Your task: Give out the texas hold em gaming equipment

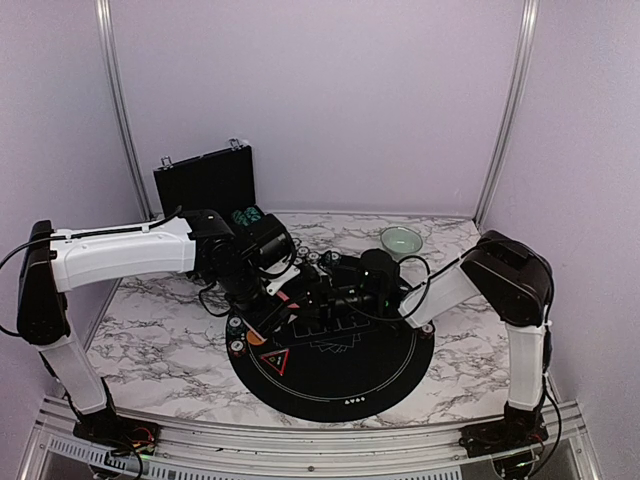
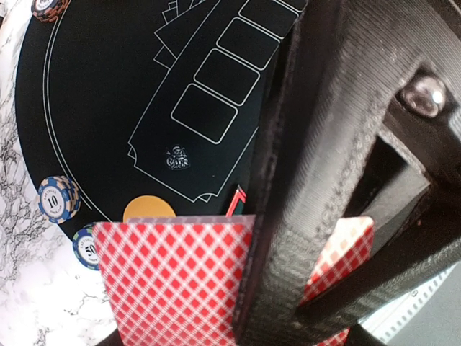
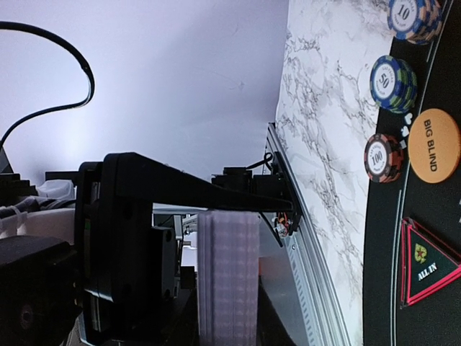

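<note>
Right fingers (image 3: 180, 191) clamping card deck (image 3: 227, 281), left fingers (image 2: 324, 144) at red-backed card (image 2: 173, 281), grip unclear

Marble-patterned table (image 1: 470, 340): contents.
Round black mat (image 1: 340, 375) front centre; black case (image 1: 205, 180) rear left; green bowl (image 1: 400, 240) rear right; chip stacks (image 1: 237, 347) at mat's left rim.

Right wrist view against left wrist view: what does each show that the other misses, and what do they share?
Only the right wrist view: the deck of cards seen edge-on, the 100 chip stack, the face of the ALL IN triangle, and the BIG BLIND lettering on the orange disc. Only the left wrist view: a red-lattice card back up close and the card outlines printed on the black mat. Both: the 10 chip stack, the 50 chip stack, the orange disc (partly hidden by the card in the left view) and the mat.
</note>
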`<action>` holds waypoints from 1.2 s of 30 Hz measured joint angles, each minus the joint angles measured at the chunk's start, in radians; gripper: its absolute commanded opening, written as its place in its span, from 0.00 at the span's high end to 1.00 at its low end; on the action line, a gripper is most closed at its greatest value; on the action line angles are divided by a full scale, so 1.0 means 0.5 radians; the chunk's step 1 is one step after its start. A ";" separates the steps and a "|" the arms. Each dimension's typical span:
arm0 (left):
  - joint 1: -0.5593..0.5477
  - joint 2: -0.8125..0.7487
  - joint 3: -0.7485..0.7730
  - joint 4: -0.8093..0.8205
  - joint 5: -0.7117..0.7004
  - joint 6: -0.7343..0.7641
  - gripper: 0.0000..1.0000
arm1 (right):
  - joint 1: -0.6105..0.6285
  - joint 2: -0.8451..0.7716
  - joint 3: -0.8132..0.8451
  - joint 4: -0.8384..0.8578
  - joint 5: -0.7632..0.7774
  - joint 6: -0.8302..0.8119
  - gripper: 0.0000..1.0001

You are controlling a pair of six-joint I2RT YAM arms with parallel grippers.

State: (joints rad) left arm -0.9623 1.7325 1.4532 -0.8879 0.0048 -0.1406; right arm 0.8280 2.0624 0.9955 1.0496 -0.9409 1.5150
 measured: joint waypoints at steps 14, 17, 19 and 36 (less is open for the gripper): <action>0.000 0.000 0.000 0.033 -0.008 0.021 0.49 | -0.004 -0.151 0.045 -0.471 0.036 -0.370 0.77; 0.000 0.000 0.000 0.040 -0.006 0.021 0.49 | -0.004 -0.166 0.047 -0.525 0.039 -0.435 0.72; 0.001 0.000 0.000 0.038 -0.009 0.020 0.49 | -0.004 -0.169 0.047 -0.549 0.037 -0.473 0.69; 0.002 -0.002 0.000 0.039 -0.011 0.020 0.49 | -0.004 -0.195 0.084 -0.707 0.051 -0.609 0.52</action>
State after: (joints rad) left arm -0.9611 1.7317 1.4532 -0.8684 -0.0006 -0.1307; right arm 0.8261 1.9652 1.0374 0.6960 -0.9154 1.2106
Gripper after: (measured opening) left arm 0.654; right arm 0.476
